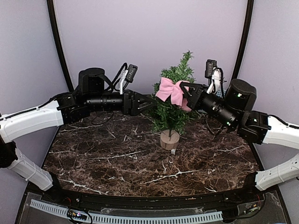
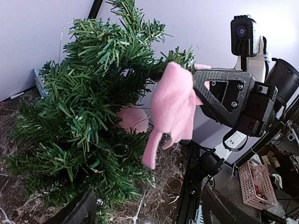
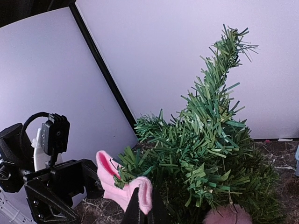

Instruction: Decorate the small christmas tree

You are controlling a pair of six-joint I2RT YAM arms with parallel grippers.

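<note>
The small christmas tree (image 1: 174, 100) stands on its round wooden base (image 1: 169, 140) toward the far middle of the dark marbled desk (image 1: 117, 158), and from my overhead view its tip leans a little to the right. A pink bow (image 1: 169, 90) sits against the upper branches on the side facing me, its loops spread and one tail hanging down over the needles. My right tool (image 1: 187, 93) comes in from the right at bow height and is clenched on the bow. On the right wrist view I see the fingers (image 3: 140, 210) pinched together on a fold of pink fabric, right against the foliage. My left tool (image 1: 150, 103) reaches in level from the left, its tip at the edge of the tree's middle branches. On the left wrist view its fingers (image 2: 74, 212) stand wide apart with the lower greenery between them, so it is released and holding nothing. I cannot tell whether either finger brushes the needles. Just in front of the base a small pale bit (image 1: 173, 151) lies on the desk, too small for me to identify. Plain lilac walls (image 1: 149, 32) with black posts (image 1: 58, 42) close off the back, and a white slotted strip (image 1: 140, 218) runs along the near edge below the arm mounts.
</note>
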